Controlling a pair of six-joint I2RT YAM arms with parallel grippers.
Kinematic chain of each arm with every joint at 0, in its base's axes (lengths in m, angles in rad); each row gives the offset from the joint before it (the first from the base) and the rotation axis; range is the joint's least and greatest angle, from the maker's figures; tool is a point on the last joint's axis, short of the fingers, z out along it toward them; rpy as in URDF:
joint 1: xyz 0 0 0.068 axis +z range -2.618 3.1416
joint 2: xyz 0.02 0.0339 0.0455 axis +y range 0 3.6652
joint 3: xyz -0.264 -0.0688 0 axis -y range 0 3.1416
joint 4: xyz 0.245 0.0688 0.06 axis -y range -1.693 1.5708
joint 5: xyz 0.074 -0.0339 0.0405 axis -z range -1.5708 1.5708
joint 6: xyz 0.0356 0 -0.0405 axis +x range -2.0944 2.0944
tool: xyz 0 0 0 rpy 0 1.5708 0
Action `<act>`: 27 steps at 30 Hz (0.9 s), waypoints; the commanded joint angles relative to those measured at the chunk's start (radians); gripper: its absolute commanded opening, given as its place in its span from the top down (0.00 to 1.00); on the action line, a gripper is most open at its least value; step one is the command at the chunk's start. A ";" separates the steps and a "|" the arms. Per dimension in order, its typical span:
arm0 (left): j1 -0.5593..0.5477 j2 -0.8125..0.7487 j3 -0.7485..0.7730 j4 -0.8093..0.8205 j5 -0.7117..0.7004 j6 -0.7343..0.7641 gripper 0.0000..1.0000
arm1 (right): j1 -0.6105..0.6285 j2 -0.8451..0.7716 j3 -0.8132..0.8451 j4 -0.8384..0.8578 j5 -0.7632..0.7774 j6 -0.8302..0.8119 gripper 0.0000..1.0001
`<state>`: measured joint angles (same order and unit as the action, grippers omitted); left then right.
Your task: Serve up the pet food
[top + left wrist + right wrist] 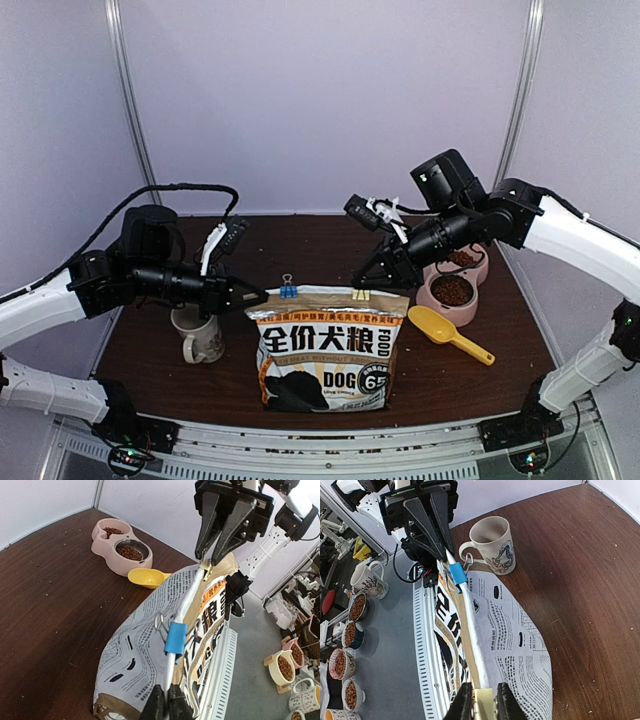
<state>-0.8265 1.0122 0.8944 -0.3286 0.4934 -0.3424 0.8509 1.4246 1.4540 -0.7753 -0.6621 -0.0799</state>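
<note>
Two arms are gripping the top of a printed brown-and-white paper pet-food bag (325, 350) that is standing upright mid-table on a dark brown wooden table (150, 345). The left gripper (252, 297) is pinching the left end of the bag's folded top edge, its fingers pressed together on the paper. A blue binder clip (288, 291) is sitting on that edge just beside those fingers. The right gripper (383, 280) is reaching down to the right end of the same edge, its fingers clamped on a pale yellow clip (483, 699) fastened there.

Small round reddish-brown kibble pellets (452, 290) are lying in both cups of a pink double bowl (432, 300) to the right of the bag, behind the right gripper. A yellow plastic scoop (445, 332) is lying on the table between the bowl and the bag, its handle pointing toward the near right. A white ceramic mug (200, 342) with a printed pattern is standing upright just left of the bag, under the left arm.
</note>
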 commanded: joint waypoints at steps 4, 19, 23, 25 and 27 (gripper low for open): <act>0.007 0.010 0.052 -0.014 -0.020 0.025 0.41 | -0.016 -0.054 -0.020 -0.013 0.037 0.024 0.33; 0.100 0.169 0.368 -0.175 -0.301 0.112 0.09 | -0.077 -0.123 -0.072 0.215 0.332 0.327 0.02; 0.260 0.201 0.330 -0.103 -0.287 0.088 0.08 | -0.183 -0.128 -0.170 0.301 0.369 0.418 0.02; 0.358 0.216 0.291 -0.060 -0.271 0.076 0.08 | -0.239 -0.133 -0.226 0.336 0.395 0.440 0.02; 0.460 0.224 0.230 0.001 -0.243 0.052 0.08 | -0.317 -0.141 -0.285 0.369 0.423 0.458 0.02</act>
<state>-0.5129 1.2190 1.2053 -0.4400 0.2420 -0.2558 0.6441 1.3090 1.2476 -0.4965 -0.3328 0.2962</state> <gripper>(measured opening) 0.916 0.981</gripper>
